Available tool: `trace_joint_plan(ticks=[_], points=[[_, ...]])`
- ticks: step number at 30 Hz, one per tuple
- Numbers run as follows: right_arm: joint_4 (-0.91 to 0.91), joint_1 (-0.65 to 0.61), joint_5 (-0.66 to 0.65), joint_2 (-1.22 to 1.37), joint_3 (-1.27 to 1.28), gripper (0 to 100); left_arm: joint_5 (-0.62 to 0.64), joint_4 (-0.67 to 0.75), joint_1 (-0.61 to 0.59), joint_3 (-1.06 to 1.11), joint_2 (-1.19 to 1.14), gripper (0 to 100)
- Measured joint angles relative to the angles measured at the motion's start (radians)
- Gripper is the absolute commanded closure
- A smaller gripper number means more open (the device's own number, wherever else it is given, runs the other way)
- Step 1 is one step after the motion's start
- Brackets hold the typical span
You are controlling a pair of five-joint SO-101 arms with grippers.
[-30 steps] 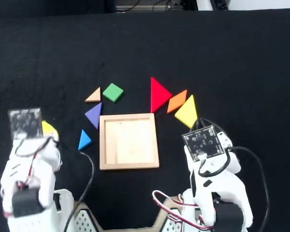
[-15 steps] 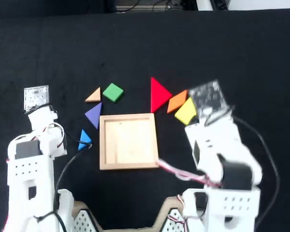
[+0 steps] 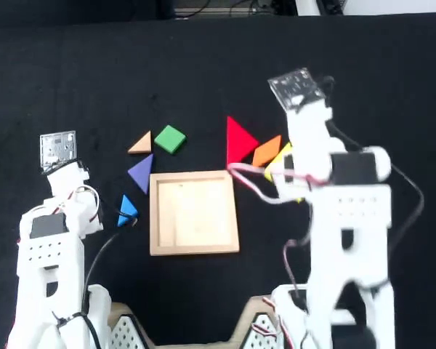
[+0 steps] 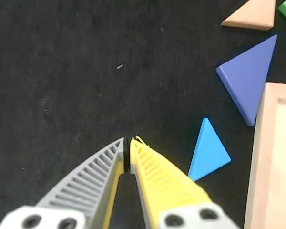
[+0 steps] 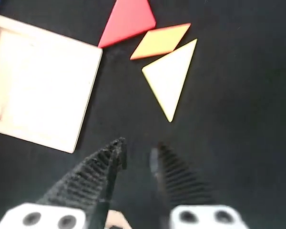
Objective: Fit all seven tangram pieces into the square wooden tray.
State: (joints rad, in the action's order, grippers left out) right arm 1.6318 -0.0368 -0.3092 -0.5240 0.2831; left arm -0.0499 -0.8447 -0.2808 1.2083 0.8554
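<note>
**Black counter [image 3: 363,73], no piece in the tray [image 3: 155,214] yet**

Red triangle [image 3: 237,142], orange piece [image 3: 266,152] and yellow triangle [image 5: 170,78] lie at the tray's 1 o'clock. Green square [image 3: 170,139], tan triangle [image 3: 141,144] and purple triangle [image 3: 142,173] lie at 11, blue triangle [image 4: 207,152] at 9. They look thin, stiff, light and likely slippery, so pinch across opposite edges. Right gripper [image 5: 138,150] hangs slightly parted near the yellow triangle. Left gripper [image 4: 128,143], clenched on nothing, points down beside the blue triangle.

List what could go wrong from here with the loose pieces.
1. The red triangle, orange piece and yellow triangle lie crowded together; the right gripper, grabbing one, may nudge its neighbours.
2. The left gripper is shut beside the small blue triangle; lowered like that, it could shove the piece against the tray.
</note>
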Motion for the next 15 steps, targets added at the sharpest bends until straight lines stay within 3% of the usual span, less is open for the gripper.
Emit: trace_joint_plan(ticks=[4,7,15], points=[[-0.026,-0.003,0.000,0.104,-0.003,79.7,0.006,0.000,0.000,0.005,0.000,96],[-0.061,-0.005,0.002,0.170,-0.003,79.5,0.011,0.000,0.000,0.005,0.000,89],[-0.192,-0.003,0.037,0.385,-0.003,66.8,0.077,0.000,-0.015,0.005,0.000,86]])
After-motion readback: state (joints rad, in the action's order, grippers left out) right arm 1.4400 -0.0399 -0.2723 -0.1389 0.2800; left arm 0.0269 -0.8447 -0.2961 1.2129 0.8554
